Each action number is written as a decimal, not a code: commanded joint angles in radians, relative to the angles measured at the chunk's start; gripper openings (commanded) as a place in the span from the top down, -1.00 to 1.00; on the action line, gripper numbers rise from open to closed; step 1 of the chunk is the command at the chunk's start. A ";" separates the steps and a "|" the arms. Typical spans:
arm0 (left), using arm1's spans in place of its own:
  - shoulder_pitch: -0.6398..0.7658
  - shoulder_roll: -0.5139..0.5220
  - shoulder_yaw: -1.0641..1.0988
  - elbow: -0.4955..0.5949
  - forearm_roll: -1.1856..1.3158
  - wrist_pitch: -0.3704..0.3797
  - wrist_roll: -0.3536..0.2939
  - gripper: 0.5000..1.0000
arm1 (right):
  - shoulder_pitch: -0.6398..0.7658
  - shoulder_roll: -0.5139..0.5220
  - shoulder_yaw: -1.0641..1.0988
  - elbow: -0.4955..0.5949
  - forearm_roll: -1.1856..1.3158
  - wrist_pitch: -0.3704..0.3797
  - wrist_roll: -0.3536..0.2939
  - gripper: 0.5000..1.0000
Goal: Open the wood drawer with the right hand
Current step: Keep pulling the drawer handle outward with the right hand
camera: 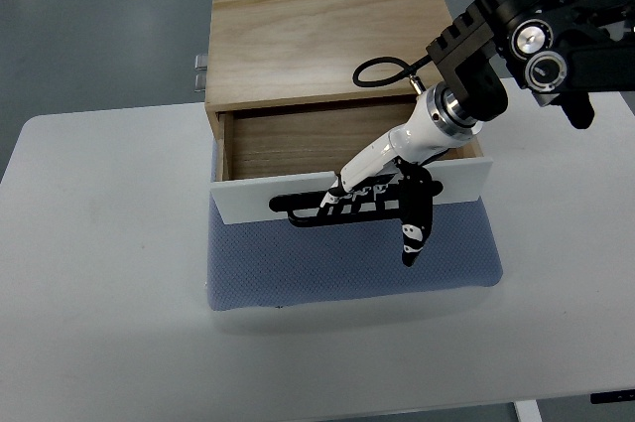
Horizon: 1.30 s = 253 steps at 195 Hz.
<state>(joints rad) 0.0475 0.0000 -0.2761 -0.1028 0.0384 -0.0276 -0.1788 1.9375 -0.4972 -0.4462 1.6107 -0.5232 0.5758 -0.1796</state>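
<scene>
A wooden drawer box (322, 40) stands at the back of a white table (99, 243). Its drawer is pulled partly out, showing a bare wood bottom (298, 139) behind a white front panel (248, 197). A black bar handle (298, 211) runs across that panel. My right hand (382, 199), black and white, reaches in from the upper right, and its fingers (347, 194) are hooked over the handle. The thumb (414, 233) points down in front of the panel. The left arm does not show.
A blue-grey mat (347, 268) lies under the box and stretches toward the table's near edge. The black forearm and joints (536, 40) hang over the box's right side. A grey floor lies beyond the table.
</scene>
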 commanded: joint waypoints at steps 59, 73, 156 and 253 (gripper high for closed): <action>0.000 0.000 0.000 0.000 0.000 0.000 0.001 -1.00 | 0.000 0.012 -0.043 -0.015 -0.006 -0.031 -0.032 -0.77; 0.000 0.000 0.000 0.000 0.000 0.000 0.001 -1.00 | 0.009 0.011 -0.063 -0.015 -0.008 -0.037 -0.044 -0.77; 0.000 0.000 0.000 0.000 0.000 0.000 0.001 -1.00 | 0.064 0.016 -0.098 -0.006 -0.004 -0.019 -0.058 -0.77; 0.000 0.000 0.000 0.000 0.000 0.000 0.001 -1.00 | 0.081 0.014 -0.098 -0.006 -0.004 -0.024 -0.058 -0.77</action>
<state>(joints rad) 0.0475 0.0000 -0.2761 -0.1028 0.0383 -0.0276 -0.1782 2.0181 -0.4818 -0.5449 1.6044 -0.5274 0.5537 -0.2378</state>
